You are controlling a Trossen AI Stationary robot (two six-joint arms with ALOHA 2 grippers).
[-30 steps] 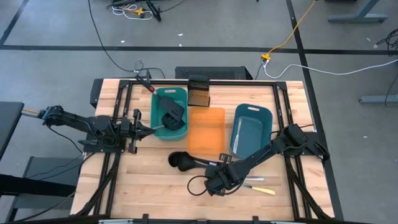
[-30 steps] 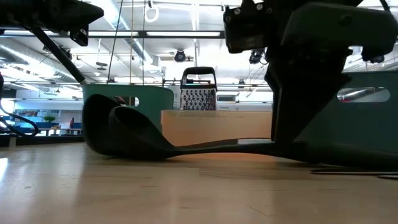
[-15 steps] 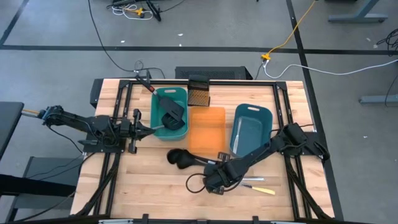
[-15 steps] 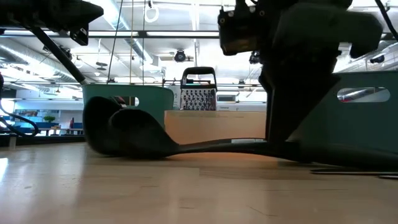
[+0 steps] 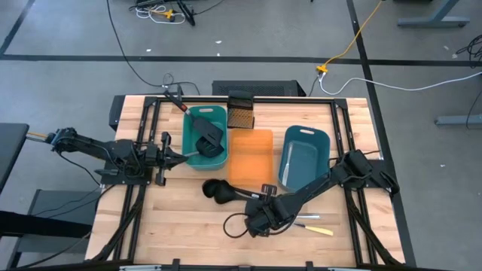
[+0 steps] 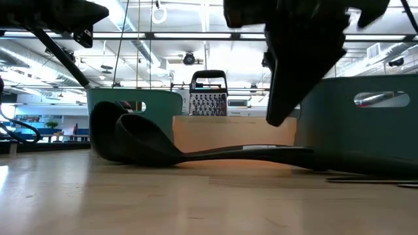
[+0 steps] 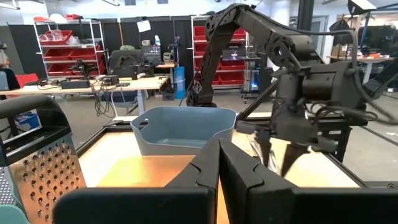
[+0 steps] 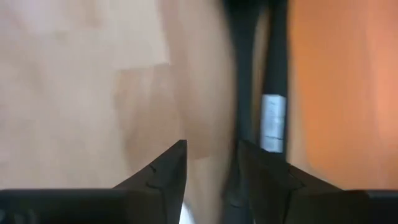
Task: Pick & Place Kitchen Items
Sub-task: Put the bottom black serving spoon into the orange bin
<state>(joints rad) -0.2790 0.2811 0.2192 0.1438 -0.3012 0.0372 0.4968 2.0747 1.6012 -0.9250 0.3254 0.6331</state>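
Two black ladles (image 5: 218,192) lie side by side on the table in front of the orange tray (image 5: 250,156), bowls to the left, handles (image 8: 249,93) running right. My right gripper (image 5: 263,205) hovers open just above the handles' free ends (image 6: 307,152), pointing steeply down with wood and part of a handle showing between its fingers (image 8: 211,158). A black-headed spatula (image 5: 207,135) rests in the teal tray (image 5: 192,160). My left gripper (image 5: 181,156) waits shut and level beside that tray (image 7: 219,155).
The blue tray (image 5: 305,154) at the right holds a silvery piece (image 5: 287,159). A grater box (image 5: 241,111) stands behind the orange tray. Silvery and pale-yellow cutlery (image 5: 312,224) lies on the wood near the right arm. Bare wood lies near the front left.
My right gripper has risen from the ladle handles' free ends, its fingers at the same gap. The ladles remain lying on the table.
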